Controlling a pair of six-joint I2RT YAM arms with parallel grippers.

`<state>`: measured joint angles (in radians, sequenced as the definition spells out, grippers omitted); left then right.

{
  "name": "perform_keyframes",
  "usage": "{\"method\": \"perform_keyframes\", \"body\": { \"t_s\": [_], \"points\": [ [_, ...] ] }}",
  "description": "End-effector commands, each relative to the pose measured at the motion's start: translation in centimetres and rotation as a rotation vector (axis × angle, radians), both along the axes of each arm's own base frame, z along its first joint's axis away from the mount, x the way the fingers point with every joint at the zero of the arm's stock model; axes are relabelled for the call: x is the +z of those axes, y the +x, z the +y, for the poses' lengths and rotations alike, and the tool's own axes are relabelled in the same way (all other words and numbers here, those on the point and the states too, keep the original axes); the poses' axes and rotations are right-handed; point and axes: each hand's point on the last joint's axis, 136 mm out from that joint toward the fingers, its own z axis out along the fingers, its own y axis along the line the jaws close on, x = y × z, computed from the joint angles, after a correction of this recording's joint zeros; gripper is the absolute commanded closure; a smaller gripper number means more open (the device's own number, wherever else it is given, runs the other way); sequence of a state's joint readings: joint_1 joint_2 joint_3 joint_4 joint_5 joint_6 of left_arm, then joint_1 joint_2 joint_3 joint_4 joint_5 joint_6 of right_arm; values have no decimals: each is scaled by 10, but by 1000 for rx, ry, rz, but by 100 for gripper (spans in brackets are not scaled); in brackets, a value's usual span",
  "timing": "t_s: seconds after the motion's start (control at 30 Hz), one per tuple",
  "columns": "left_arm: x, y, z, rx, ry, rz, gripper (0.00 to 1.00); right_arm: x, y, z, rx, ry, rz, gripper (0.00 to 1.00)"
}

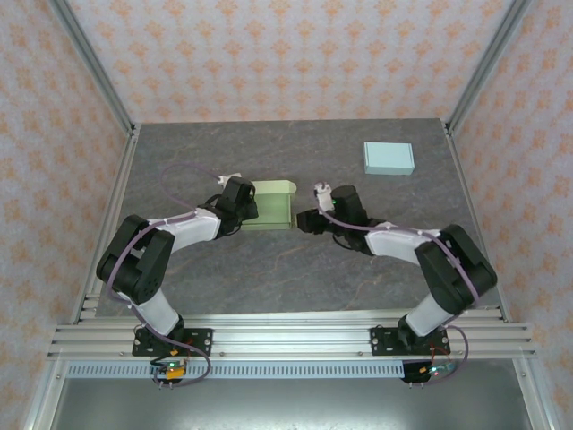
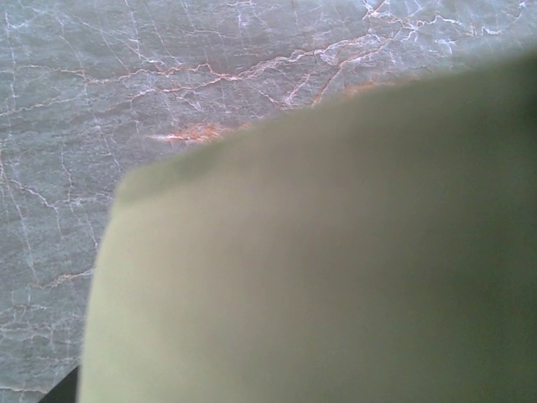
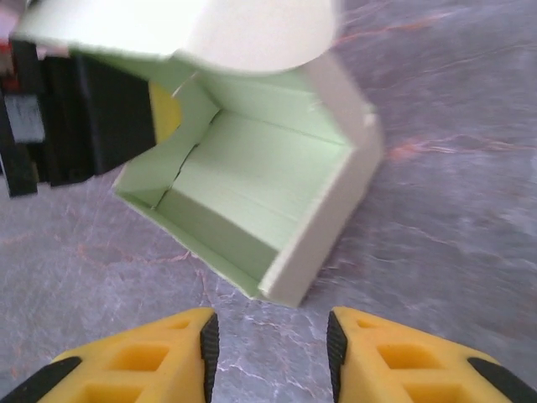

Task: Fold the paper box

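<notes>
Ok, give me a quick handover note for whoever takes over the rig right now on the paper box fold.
Left end effector: partly open and opening at the left wall of the green paper box.
Right end effector: open, empty, just short of the box's near right corner.
Box: mid-table, between the arms.
Done: base and side walls formed.
Left: lid flap is raised; fold it down and tuck it in.
A closed light blue box sits far right, apart.

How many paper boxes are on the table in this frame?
2. The green box, part-folded and open, lies in the middle of the table; the light blue box, closed, sits alone toward the far right. None seems hidden.
</notes>
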<state>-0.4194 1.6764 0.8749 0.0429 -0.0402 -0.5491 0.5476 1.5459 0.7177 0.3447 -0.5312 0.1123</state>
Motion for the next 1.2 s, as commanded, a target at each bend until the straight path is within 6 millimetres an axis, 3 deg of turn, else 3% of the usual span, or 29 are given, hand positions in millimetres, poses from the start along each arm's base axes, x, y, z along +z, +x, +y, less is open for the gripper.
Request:
{"method": "perform_keyframes", "body": {
  "t_s": [0.0, 0.1, 0.17, 0.33, 0.43, 0.57, 0.7, 0.93, 1.03, 1.17],
  "points": [
    [-2, -4, -3, -20, 4, 14, 68, 58, 10, -2, -104, 130, -25, 59],
    [19, -4, -10, -45, -38, -11, 51, 82, 38, -28, -393, 188, 84, 46],
    [47, -4, -15, -65, -82, -47, 44, 86, 56, -47, -586, 210, 203, 36],
    [111, -15, -19, -88, -174, -100, 30, 75, 94, -42, -686, 321, 497, 32],
    [126, -22, -7, -28, -222, -64, 20, 62, 109, -32, -672, 310, 619, 29],
    [123, -18, 26, 132, -352, -22, 4, 42, 109, -23, -667, 273, 756, 24],
    [115, -4, 40, 205, -440, -1, 0, 33, 101, -2, -609, 366, 900, 23],
    [97, 29, 9, 174, -617, 62, 8, 32, 86, 3, -603, 395, 1004, 27],
    [94, 35, 2, 175, -685, 62, 21, 29, 78, 7, -603, 403, 1057, 30],
    [89, 33, -3, 174, -718, 82, 25, 24, 69, 8, -609, 393, 1078, 30]
  ]
}}
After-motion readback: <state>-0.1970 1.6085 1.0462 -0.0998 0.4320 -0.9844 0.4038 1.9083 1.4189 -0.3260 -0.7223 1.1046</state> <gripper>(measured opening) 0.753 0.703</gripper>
